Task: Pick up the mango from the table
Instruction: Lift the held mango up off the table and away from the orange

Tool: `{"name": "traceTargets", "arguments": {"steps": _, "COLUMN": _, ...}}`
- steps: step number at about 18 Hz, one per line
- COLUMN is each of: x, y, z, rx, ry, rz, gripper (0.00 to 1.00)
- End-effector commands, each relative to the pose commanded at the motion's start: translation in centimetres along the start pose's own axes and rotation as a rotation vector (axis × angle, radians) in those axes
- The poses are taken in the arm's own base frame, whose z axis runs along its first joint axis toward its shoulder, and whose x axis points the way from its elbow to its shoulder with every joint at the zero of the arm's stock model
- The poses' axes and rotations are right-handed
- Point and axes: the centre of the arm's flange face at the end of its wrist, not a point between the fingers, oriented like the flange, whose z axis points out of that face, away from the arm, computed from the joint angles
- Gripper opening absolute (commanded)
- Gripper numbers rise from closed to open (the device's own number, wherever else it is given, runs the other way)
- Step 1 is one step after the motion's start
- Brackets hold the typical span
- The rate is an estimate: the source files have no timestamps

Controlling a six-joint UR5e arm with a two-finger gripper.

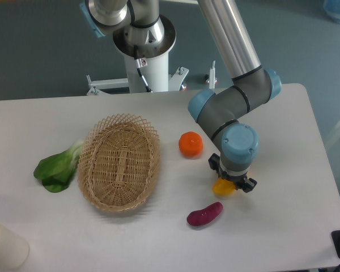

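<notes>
The mango (pixel 222 187) lies on the white table (pixel 283 226), right of centre. Only its yellow-orange lower end shows below the wrist; the remainder is hidden. My gripper (pixel 232 177) points straight down over it, and its black fingers (pixel 215 164) are drawn in against the mango's two sides. The fruit appears to rest on the tabletop still.
A round orange (pixel 191 144) sits just up and left of the gripper. A dark purple-red vegetable (pixel 204 214) lies below it. A wicker basket (pixel 119 163) stands left of centre, with a leafy green (pixel 58 168) to its left and a white cylinder (pixel 4 245) at the front-left corner.
</notes>
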Motion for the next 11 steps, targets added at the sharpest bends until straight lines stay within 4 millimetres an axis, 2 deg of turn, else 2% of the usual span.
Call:
{"name": "traceTargets", "arguments": {"steps": 3, "x": -0.6, "y": 0.9, "z": -1.4, "rx": 0.008, "ry": -0.016, "rz": -0.004, "gripper": 0.33}}
{"name": "traceTargets", "arguments": {"steps": 6, "x": -1.9, "y": 3.2, "z": -2.6, "rx": 0.013, "ry": -0.01, "rz": -0.039, "gripper": 0.33}}
{"name": "traceTargets", "arguments": {"steps": 11, "x": -3.7, "y": 3.7, "z": -6.3, "rx": 0.023, "ry": -0.043, "rz": 0.0, "gripper": 0.33}}
